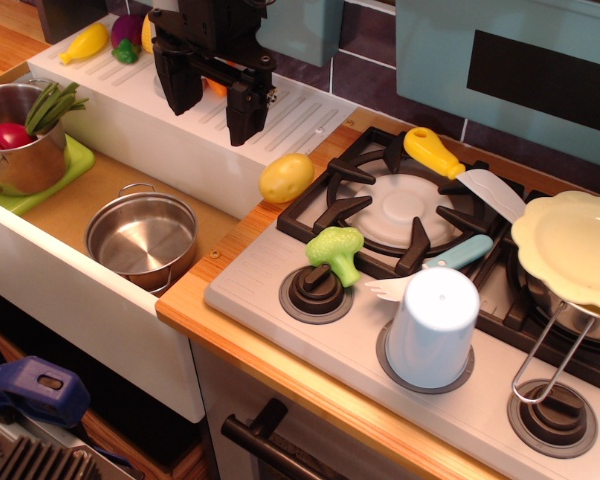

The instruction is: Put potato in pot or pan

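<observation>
The potato is a smooth pale-yellow oval lying on the wooden counter at the left edge of the toy stove. An empty steel pot sits in the sink to its lower left. My black gripper hangs open and empty above the white drain board, up and to the left of the potato, apart from it. A longer curved yellow toy lies at the far back left.
A green toy broccoli stands on the stove front. A yellow-handled knife, a blue fork, an upturned white cup and a pan with a yellow plate are to the right. A second pot with vegetables sits far left.
</observation>
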Action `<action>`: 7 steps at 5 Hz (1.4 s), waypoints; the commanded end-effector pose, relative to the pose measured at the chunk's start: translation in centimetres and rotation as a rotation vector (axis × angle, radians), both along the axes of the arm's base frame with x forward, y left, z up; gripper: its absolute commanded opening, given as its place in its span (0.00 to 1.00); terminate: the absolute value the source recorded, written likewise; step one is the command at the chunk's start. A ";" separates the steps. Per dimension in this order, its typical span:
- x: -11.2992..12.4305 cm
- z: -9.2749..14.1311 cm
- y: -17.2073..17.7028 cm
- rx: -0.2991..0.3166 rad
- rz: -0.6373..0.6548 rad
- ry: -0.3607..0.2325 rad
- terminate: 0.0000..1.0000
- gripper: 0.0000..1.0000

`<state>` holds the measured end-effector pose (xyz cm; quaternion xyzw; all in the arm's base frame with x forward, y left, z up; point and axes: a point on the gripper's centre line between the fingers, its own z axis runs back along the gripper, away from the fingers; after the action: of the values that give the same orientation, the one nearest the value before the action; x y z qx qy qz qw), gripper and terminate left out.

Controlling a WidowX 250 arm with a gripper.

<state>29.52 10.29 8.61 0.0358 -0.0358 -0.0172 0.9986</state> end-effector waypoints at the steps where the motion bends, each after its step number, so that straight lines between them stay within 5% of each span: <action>1: 0.0 0.0 0.0 0.000 0.000 0.000 0.00 1.00; 3: 1.7 -0.2 -0.5 -0.108 -0.007 -0.072 0.00 1.00; 7: 4.2 -3.5 -1.5 -0.200 -0.015 -0.175 0.00 1.00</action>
<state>33.53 8.39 3.34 -0.0763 -0.1097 -0.0080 0.9910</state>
